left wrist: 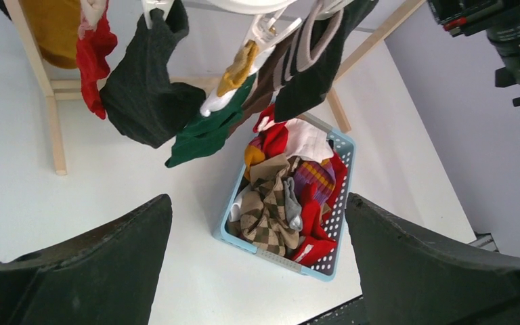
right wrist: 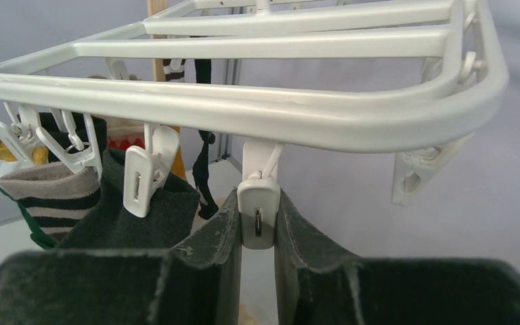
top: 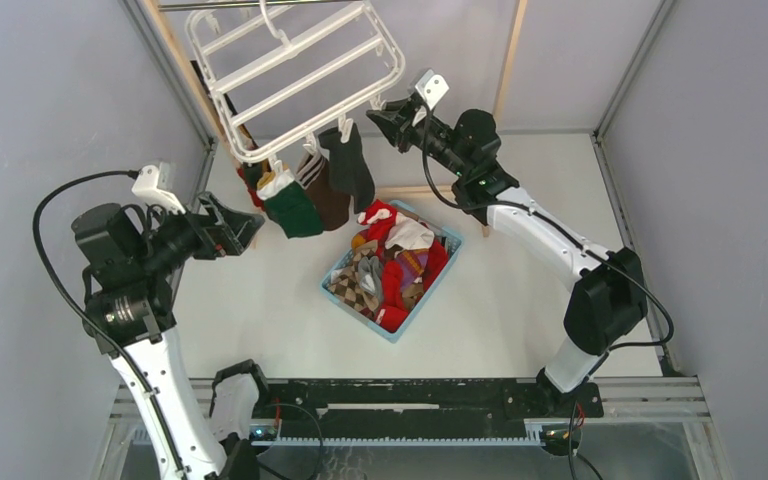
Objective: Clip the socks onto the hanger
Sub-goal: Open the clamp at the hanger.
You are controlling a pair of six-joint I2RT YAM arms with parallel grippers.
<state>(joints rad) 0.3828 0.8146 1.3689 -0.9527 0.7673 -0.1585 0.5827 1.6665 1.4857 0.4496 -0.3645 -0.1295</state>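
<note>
The white hanger (top: 290, 70) hangs tilted at the back. A green sock (top: 293, 208), a brown striped sock (top: 325, 190) and a black sock (top: 350, 165) are clipped along its near bar. More socks (top: 390, 265) fill the light-blue basket (top: 360, 310). My right gripper (top: 380, 112) is up at the hanger's right corner. In the right wrist view its fingers (right wrist: 227, 223) press both sides of an empty white clip (right wrist: 258, 217) under the hanger's front bar (right wrist: 277, 115). My left gripper (top: 245, 228) hovers at the left, open and empty, well apart from the basket's socks (left wrist: 284, 196).
A wooden rack (left wrist: 44, 88) stands behind the hanger, with a mustard sock (left wrist: 57, 30) and a red sock (left wrist: 93, 57) hanging by it. Grey walls close in on both sides. The arms' black base rail (top: 410, 410) runs along the near edge.
</note>
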